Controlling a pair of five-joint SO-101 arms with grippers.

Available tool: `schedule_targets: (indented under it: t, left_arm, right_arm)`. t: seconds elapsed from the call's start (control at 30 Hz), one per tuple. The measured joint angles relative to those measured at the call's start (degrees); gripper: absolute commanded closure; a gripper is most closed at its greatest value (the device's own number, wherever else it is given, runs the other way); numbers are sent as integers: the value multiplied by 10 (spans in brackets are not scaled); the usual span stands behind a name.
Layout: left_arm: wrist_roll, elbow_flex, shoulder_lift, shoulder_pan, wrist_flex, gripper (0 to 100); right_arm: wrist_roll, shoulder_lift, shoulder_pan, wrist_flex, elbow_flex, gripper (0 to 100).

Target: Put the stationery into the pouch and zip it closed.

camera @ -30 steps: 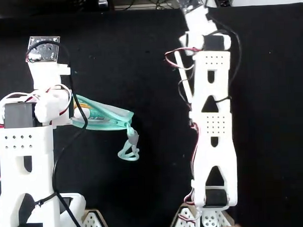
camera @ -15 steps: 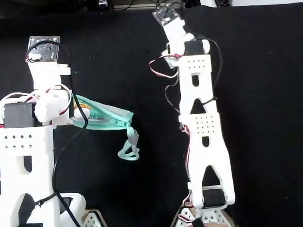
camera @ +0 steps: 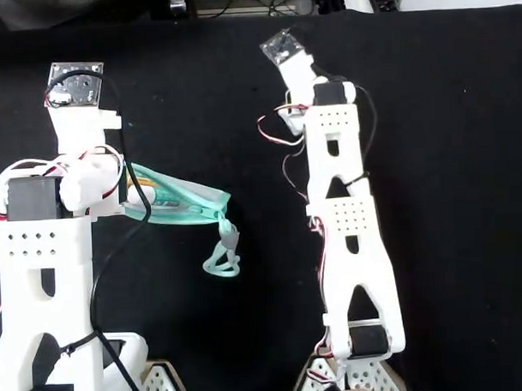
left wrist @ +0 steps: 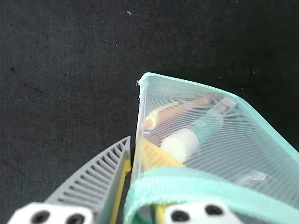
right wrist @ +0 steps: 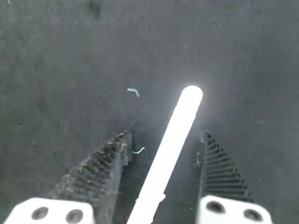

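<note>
There are two robot arms, the left arm (camera: 40, 255) and the right arm (camera: 348, 227). There is one green pouch (camera: 186, 202). At least three things are inside it, but the full count is hard to tell. There is one white stick (right wrist: 170, 149). Two tiny green threads (right wrist: 134, 92) lie on the worktop (right wrist: 46, 70).

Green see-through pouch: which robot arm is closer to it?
Left. The left gripper grips the mint-green mesh pouch; the right gripper is far off to its side, fingers open around a white stick.
</note>
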Motion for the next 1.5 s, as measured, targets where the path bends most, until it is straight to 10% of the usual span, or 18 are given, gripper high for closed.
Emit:
schedule_targets:
  t: [0.13, 1.03, 1.27, 1.5]
  left_arm:
    - [0, 0, 0, 0, 0, 971]
    - [0, 0, 0, 0, 0, 971]
    - [0, 0, 0, 0, 0, 971]
    - [0, 0, 0, 0, 0, 971]
  right_arm:
    - [8, 3, 0, -4, 0, 994]
    - [-16, -130, 35, 206, 0, 982]
    - [-9, -42, 35, 206, 0, 801]
    - [21, -34, 14, 190, 0, 822]
